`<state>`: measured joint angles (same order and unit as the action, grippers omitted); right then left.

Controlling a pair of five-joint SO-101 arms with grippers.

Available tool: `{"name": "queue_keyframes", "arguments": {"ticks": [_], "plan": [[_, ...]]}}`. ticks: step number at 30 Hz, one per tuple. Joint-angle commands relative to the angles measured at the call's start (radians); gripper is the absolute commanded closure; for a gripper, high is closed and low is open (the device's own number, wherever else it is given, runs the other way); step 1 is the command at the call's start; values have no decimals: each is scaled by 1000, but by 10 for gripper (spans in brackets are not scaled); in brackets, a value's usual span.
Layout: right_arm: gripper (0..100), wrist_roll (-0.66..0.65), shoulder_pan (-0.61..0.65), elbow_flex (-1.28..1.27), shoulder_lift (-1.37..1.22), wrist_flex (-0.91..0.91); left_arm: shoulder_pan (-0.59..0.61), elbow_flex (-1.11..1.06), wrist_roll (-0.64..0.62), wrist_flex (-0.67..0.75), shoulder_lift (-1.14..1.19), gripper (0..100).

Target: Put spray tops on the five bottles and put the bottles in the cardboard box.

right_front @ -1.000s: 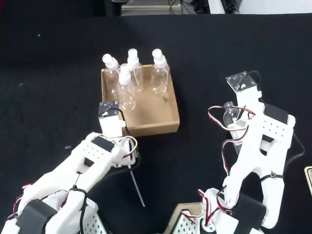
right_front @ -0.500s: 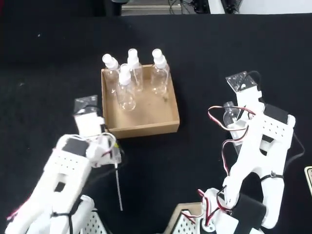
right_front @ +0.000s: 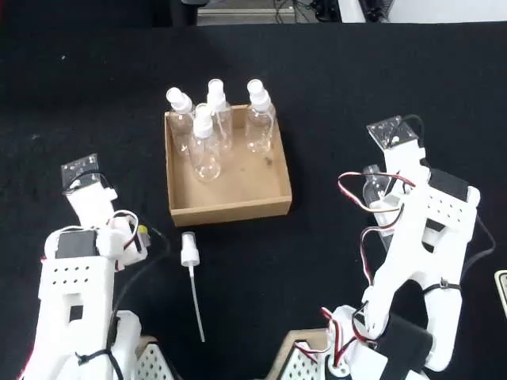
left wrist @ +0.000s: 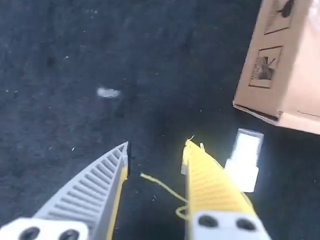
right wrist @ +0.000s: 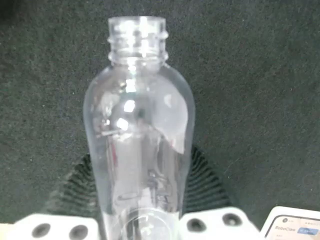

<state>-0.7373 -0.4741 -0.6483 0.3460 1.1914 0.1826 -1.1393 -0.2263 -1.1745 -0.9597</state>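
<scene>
spray top (right_front: pixel 188 247) loose on the counter (right_front: pixel 317 95), four capped bottles (right_front: pixel 204 146) in the cardboard box (right_front: pixel 230 210)
the left tool (left wrist: pixel 156 150) hung released and empty at the box's eight o'clock, with the spray top lying near the box's six o'clock. the right tool (right wrist: pixel 145 159) was grasping an uncapped bottle (right wrist: pixel 140 115) at the box's three o'clock.

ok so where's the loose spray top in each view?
High: spray top lies by the cardboard box near wall, tube toward the arms.
Left wrist: spray top beside the yellow finger, off the cardboard box corner.
Right wrist: uncapped bottle between the fingers.
Shared landmark: the cardboard box, high and left wrist.
</scene>
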Motion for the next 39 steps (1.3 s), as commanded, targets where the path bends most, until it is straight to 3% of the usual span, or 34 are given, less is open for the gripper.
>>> {"name": "queue_keyframes", "arguments": {"ticks": [1,4,7,11,14,20,27,35,39], "plan": [[988,0,3,62,59,8,-59,18,8,-9,-25,830],[988,0,3,62,59,8,-186,16,2,-5,-25,829],[988,0,2,62,59,8,-298,13,-94,2,-15,816],[988,0,3,62,59,8,-364,-48,-178,86,-15,710],[988,0,-3,62,59,8,-401,-150,-184,212,-15,720],[987,0,-3,62,59,8,-404,-288,-184,404,-15,743],[987,0,-5,62,59,8,-403,-291,-184,387,-15,751],[987,0,-6,62,59,9,-400,-286,-81,350,-21,973],[987,0,-6,62,59,9,-272,-277,-52,333,-25,968]]}}
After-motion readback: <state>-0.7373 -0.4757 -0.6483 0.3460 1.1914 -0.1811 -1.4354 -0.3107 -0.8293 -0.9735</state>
